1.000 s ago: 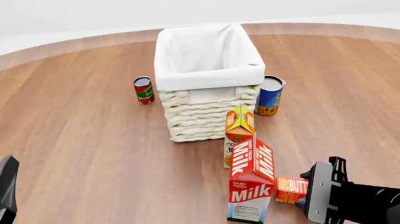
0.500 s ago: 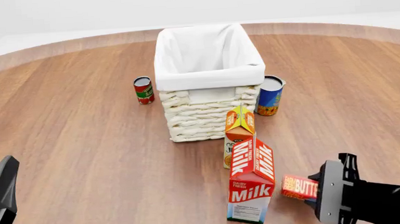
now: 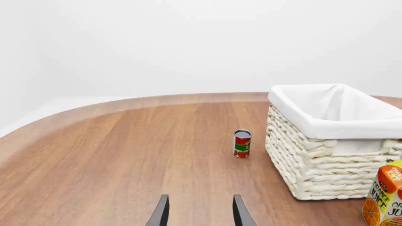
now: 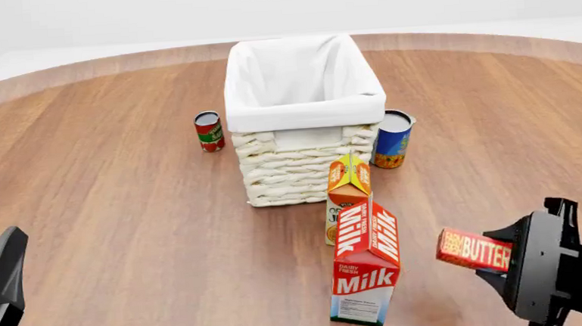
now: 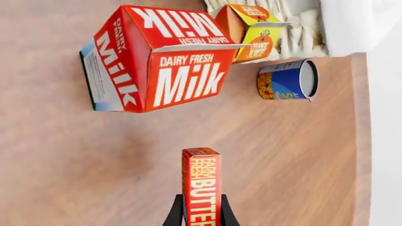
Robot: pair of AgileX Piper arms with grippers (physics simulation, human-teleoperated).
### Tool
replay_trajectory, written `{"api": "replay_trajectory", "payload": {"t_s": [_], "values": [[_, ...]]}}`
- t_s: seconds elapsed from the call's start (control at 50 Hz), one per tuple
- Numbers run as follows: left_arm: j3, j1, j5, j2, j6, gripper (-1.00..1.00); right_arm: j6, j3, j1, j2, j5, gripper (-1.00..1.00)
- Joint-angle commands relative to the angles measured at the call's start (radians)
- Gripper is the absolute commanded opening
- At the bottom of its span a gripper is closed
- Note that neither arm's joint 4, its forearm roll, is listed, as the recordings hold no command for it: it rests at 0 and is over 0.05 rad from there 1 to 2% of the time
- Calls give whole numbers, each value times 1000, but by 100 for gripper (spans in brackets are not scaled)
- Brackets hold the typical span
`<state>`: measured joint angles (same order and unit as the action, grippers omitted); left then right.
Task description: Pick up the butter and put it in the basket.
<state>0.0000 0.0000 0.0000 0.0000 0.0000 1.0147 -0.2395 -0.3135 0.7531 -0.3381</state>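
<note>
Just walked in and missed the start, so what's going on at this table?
The right tool is shut on the butter and holds it off the table, to the right of the milk carton in the front view. The basket sits farther ahead, behind the orange juice carton, so the butter is not in it yet. The left tool is open, holds nothing and sits off to the left.
</note>
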Motion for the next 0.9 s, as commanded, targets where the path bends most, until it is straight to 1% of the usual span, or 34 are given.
{"api": "replay_trajectory", "payload": {"t_s": [0.02, 0.04, 0.06, 0.08, 0.1, 0.12, 0.16, 0.2, 0.26, 0.28, 0.3, 0.32, 0.34, 0.36, 0.38, 0.4, 0.42, 0.44, 0.48, 0.5, 0.52, 0.54, 0.56, 0.58, 0.6, 0.62, 0.64, 0.66, 0.7, 0.72, 0.78, 0.84, 0.86, 0.9], "values": [[0, 0, 0, 0, 0, 100, -52, -75, -16, -113, -75, -100], [0, 0, 0, 0, 0, 100, -56, -77, -10, -107, -64, -100], [0, 0, 0, 0, 0, 100, -70, -84, -27, -122, -73, -100], [0, 0, 0, 0, 0, 100, -101, -109, -31, -123, -69, -100], [0, 0, 0, 0, 0, 100, -104, -114, -34, -129, -67, -100], [0, 0, 0, 0, 0, 100, -134, -133, -57, -148, -76, -100], [0, 0, 0, 0, 0, 100, -158, -152, -63, -166, -57, -100], [0, 0, 0, 0, 0, 100, -216, -178, -86, -192, -42, -100], [0, 0, 0, 0, 0, 100, -226, -171, -96, -210, -16, -100], [0, 0, 0, 0, 0, 100, -297, -208, -118, -211, -33, -100], [0, 0, 0, 0, 0, 100, -314, -220, -118, -229, -6, -100], [0, 0, 0, 0, 0, 100, -332, -232, -123, -228, -12, -100], [0, 0, 0, 0, 0, 100, -332, -232, -123, -228, -12, -100], [0, 0, 0, 0, 0, 100, -359, -255, -113, -233, 9, -100], [0, 0, 0, 0, 0, 100, -359, -255, -113, -233, 9, -100], [0, 0, 0, 0, 0, 100, -403, -277, -130, -232, -14, -100], [0, 0, 0, 0, 0, 100, -430, -288, -132, -245, -8, -100], [0, 0, 0, 0, 0, 100, -468, -306, -154, -255, -26, -100], [0, 0, 0, 0, 0, 100, -473, -309, -163, -283, -12, -100], [0, 0, 0, 0, 0, 100, -497, -320, -186, -296, -28, -100], [0, 0, 0, 0, 0, 100, -507, -329, -199, -315, -35, -100], [0, 0, 0, 0, 0, 100, -514, -338, -190, -324, -22, -100], [0, 0, 0, 0, 0, 100, -541, -354, -200, -331, -31, -100], [0, 0, 0, 0, 0, 100, -541, -354, -200, -331, -31, -100], [0, 0, 0, 0, 0, 100, -567, -374, -200, -357, -22, -100], [0, 0, 0, 0, 0, 100, -567, -374, -200, -357, -22, -100], [0, 0, 0, 0, 0, 100, -602, -388, -193, -356, -13, -100], [0, 0, 0, 0, 0, 100, -605, -385, -199, -370, -8, -100], [0, 0, 0, 0, 0, 100, -630, -383, -181, -366, 19, -100], [0, 0, 0, 0, 0, 100, -639, -381, -195, -386, 20, -100], [0, 0, 0, 0, 0, 100, -695, -398, -210, -411, 24, -100], [0, 0, 0, 0, 0, 100, -701, -375, -213, -416, 59, -100], [0, 0, 0, 0, 0, 100, -709, -366, -236, -436, 59, -100], [0, 0, 0, 0, 0, 100, -729, -348, -226, -431, 94, -100]]}}
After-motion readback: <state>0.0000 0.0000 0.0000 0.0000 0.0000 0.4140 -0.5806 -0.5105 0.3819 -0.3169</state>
